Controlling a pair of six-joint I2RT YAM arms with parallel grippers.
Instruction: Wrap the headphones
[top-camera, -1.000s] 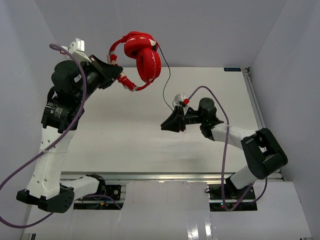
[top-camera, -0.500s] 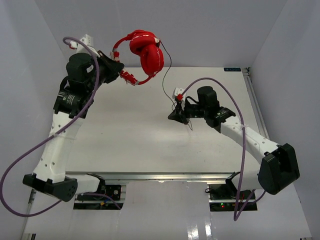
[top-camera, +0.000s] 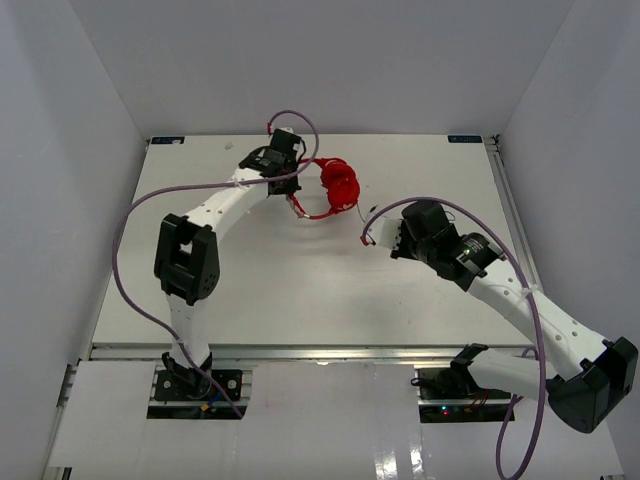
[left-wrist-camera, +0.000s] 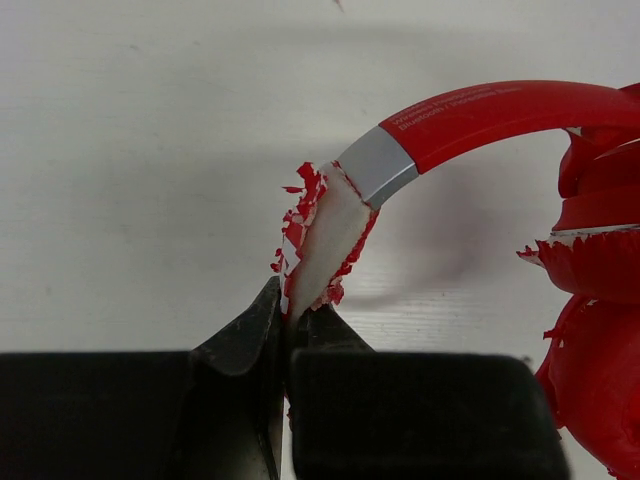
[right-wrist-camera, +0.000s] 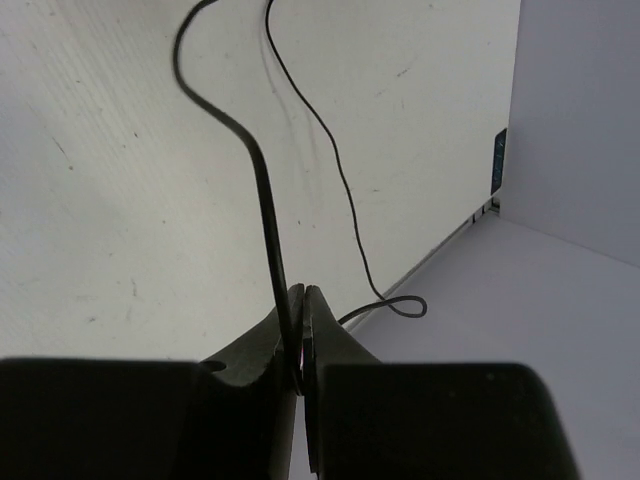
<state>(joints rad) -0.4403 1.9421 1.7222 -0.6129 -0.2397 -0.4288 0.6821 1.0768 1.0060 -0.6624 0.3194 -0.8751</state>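
A: Two claws loaded. Top view first. Headphones (top-camera: 338, 185) at the far middle of the table (top-camera: 300, 300). Left gripper (top-camera: 291, 195) at the middle of the red arc. Right gripper (top-camera: 368, 238) apart from it, toward the right of centre.

B: Noted. Left wrist view?

A: Pinched tight on the frayed pale padding (left-wrist-camera: 325, 235) at the middle of the headband (left-wrist-camera: 500, 110), just below the silver collar (left-wrist-camera: 378, 165). Earcups (left-wrist-camera: 590, 300) crowded at the right edge, red skin flaking.

B: Right wrist view?

A: Pressed together on the cord (right-wrist-camera: 262, 190), rising from the pinch and bending away over the table. Thinner-looking second run beside it, ending in a small loop near the table's edge.

B: Judged step: headband anchored, cord in hand, winding about to start. Little of the task done so far, going by the loose runs.

A: Agreed. To do it well:
- Left pinch firm as the anchor, no twisting.
- Cord carried in wide turns round the band or cups under light, even tension.
- No yanking, given thin cord and crumbling padding, both likely to give.
- Slack loop to be watched for snagging at the edge.
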